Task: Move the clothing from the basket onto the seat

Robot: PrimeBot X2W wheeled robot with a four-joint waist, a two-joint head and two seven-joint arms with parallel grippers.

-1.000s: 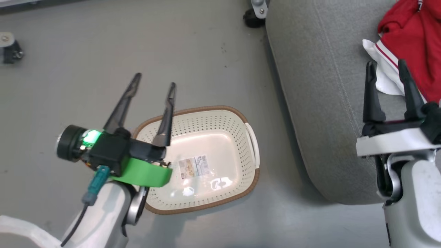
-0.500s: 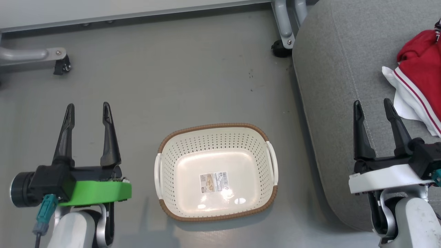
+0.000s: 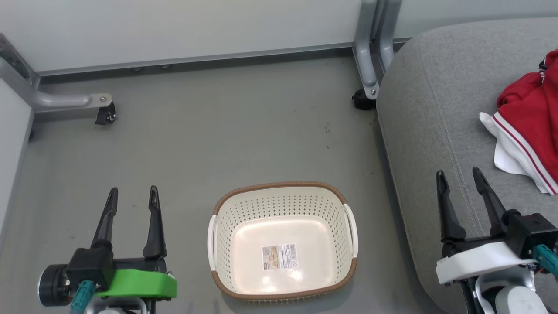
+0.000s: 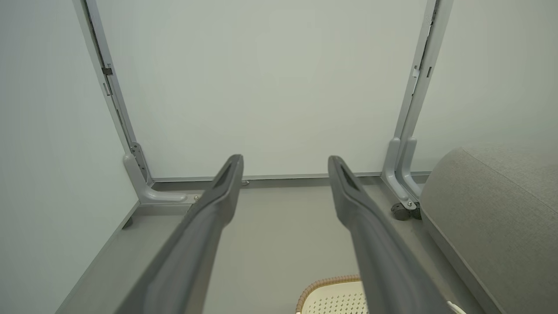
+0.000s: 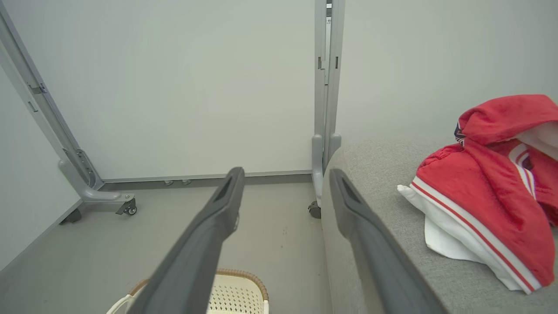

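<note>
Now the basket is bare and the clothing is on the seat

A second ago my left pincer hung over the basket. Now it sits drawn back, the basket off to its right and apart from it, both fingers spread wide on nothing. My head has lifted too, so the whole view has shifted with it. My right pincer is likewise wide open and empty, its fingers over the near edge of the seat. The clothing, red with white trim, lies in a heap on the seat ahead of that pincer and to its right, not touching it. Between my two pincers the basket stands on the floor with nothing in it but a barcode sticker on its bottom. I judge the task done: no garment is left to lift, and both arms look parked.
</note>
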